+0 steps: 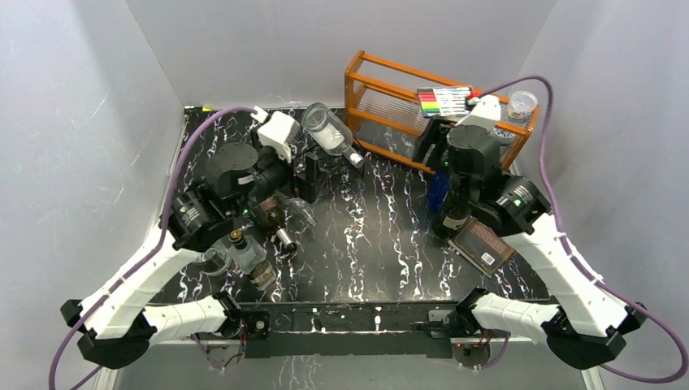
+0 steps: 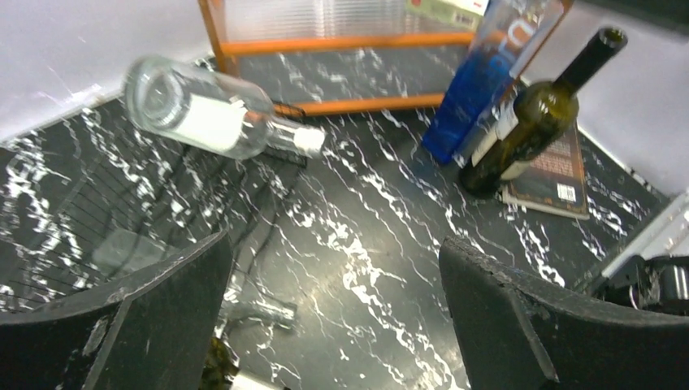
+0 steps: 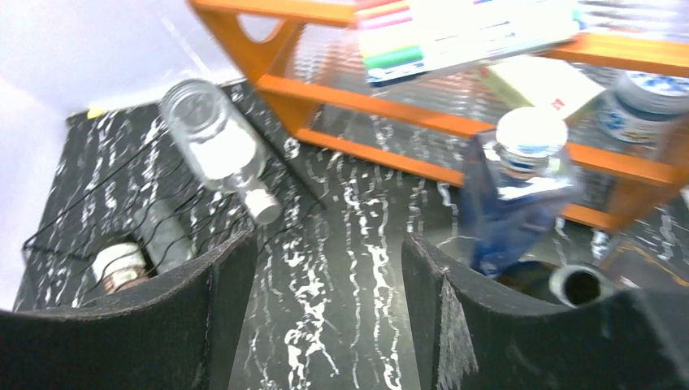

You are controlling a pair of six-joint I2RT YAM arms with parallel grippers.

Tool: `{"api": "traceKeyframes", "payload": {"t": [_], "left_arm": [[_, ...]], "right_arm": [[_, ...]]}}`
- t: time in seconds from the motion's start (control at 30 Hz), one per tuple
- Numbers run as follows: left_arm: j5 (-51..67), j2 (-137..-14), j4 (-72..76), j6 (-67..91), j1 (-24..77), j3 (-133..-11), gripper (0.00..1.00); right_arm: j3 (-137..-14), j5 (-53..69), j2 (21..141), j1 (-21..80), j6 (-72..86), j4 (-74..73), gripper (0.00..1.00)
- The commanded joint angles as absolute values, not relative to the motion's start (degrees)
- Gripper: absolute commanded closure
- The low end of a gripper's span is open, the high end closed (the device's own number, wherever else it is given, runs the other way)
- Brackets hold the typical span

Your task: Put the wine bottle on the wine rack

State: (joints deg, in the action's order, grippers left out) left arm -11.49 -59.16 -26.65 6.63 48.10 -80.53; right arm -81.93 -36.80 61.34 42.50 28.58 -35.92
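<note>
The dark green wine bottle stands upright at the right of the table, beside a blue bottle. It also shows in the left wrist view, and its open mouth shows in the right wrist view. The black wire wine rack lies at the left and is largely hidden under my left arm in the top view. It also shows in the right wrist view. A clear bottle lies on its far end. My left gripper is open and empty over the table. My right gripper is open and empty, just left of and above the wine bottle's mouth.
An orange wooden two-tier shelf stands at the back right with markers and jars on it. A book lies beside the wine bottle. More bottles and a square clear bottle lie at the left near my left arm.
</note>
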Motion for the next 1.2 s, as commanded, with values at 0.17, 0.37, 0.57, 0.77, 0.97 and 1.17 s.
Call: {"api": "traceKeyframes", "payload": {"t": [0.17,0.37,0.57,0.77,0.97,1.17], "left_arm": [[-6.5,-61.2,-19.4,9.7,47.9,-75.0,0.02],[-5.0,-64.3,-17.2,9.6,47.9,-74.9,0.02],[-4.9,-64.1,-17.9,9.9,47.9,-73.6,0.02],[-6.0,-63.0,-18.4,9.8,47.9,-72.6,0.02],[-6.1,-62.0,-19.0,9.7,47.9,-72.0,0.02],[-5.7,-62.4,-18.7,9.8,47.9,-71.7,0.02]], "right_arm": [[-86.1,-55.4,54.2,42.5,32.0,-50.7,0.27],[-84.2,-59.4,58.7,42.3,36.7,-58.9,0.20],[-79.6,-58.4,59.4,37.3,34.2,-55.1,0.21],[-74.5,-46.1,62.7,22.7,27.8,-48.4,0.26],[-72.2,-36.0,62.3,17.9,25.0,-43.7,0.39],[-72.4,-35.1,61.5,17.9,23.6,-44.9,0.57]]}}
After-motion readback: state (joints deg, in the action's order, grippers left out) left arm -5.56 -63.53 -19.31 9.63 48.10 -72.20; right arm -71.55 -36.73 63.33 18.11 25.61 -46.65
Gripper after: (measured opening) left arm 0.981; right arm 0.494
